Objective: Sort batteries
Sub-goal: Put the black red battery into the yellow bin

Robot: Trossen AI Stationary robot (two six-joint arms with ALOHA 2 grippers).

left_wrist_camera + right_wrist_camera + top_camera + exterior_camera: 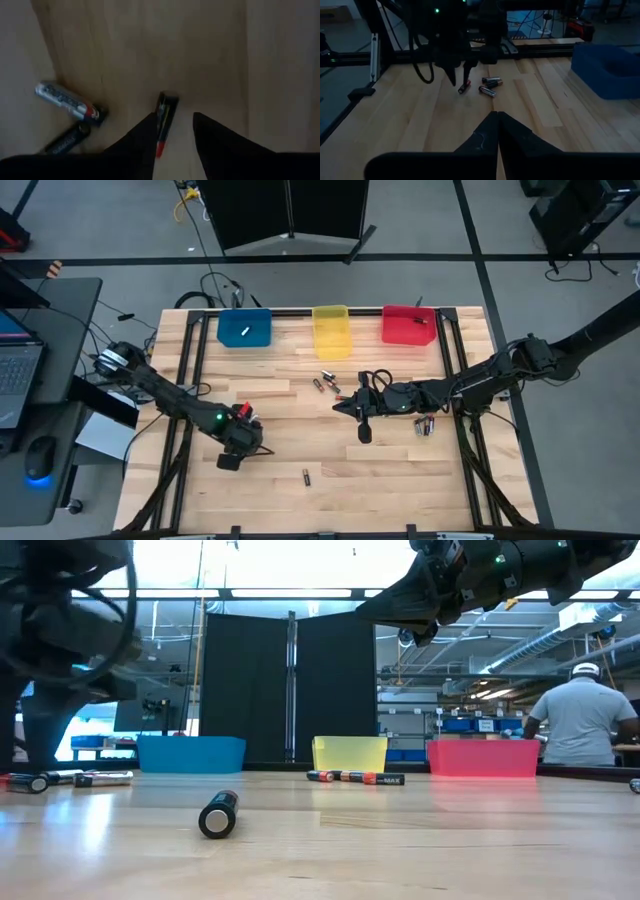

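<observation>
My left gripper (175, 132) points straight down over the table's near left part, open. A thin black battery with a red end (165, 117) lies on the wood between its fingertips, close beside one finger (145, 135). Two more batteries (65, 100) (65, 140) lie just beside it. The right wrist view shows the same gripper (461, 77) and the same three batteries (489, 86). My right gripper (497, 122) is shut with nothing in it and hovers level above the table's middle (342, 408). My left gripper's fingers come from above and lie along the thin battery's sides. One finger (150, 131) stands right against the battery's long side (161, 122); I cannot tell whether it touches. The other finger is clear of it. The battery lies flat on the table.
Blue (245, 328), yellow (332, 330) and red (408, 326) bins stand along the far edge. Loose batteries lie at the centre (325, 384), under the right arm (425, 425) and near the front (307, 476). A person (585, 720) stands beyond the table.
</observation>
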